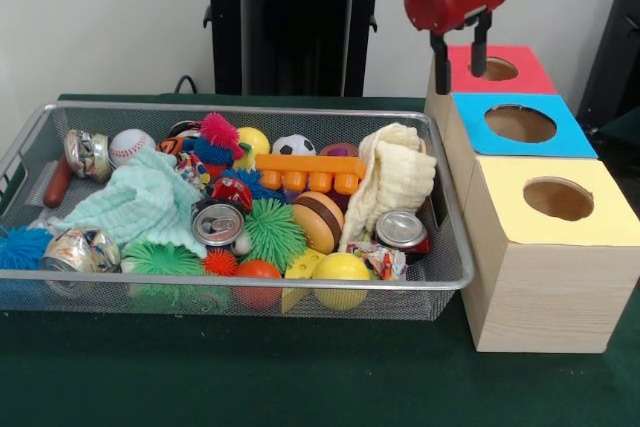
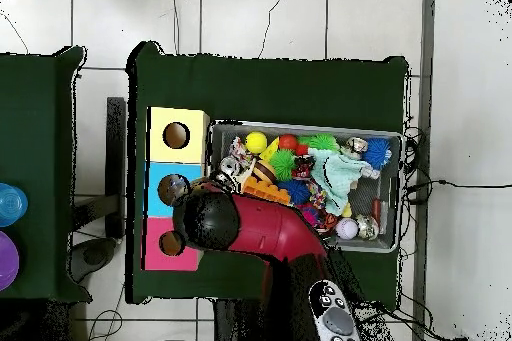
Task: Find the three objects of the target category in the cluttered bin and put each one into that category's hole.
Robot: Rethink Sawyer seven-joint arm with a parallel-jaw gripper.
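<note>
The silver wire-mesh bin is full of mixed toys, cloths and cans; it also shows in the overhead view. One crinkly clear packet with multicoloured contents lies at the bin's front right, below a crushed can. I cannot make out other packets among the clutter. My gripper hangs open and empty above the bin's far right corner, beside the red-topped box. In the overhead view the arm hides the gripper.
Three wooden boxes with round holes stand in a row right of the bin: red top, blue top, yellow top. Balls, spiky toys, a green cloth, a cream cloth and cans fill the bin.
</note>
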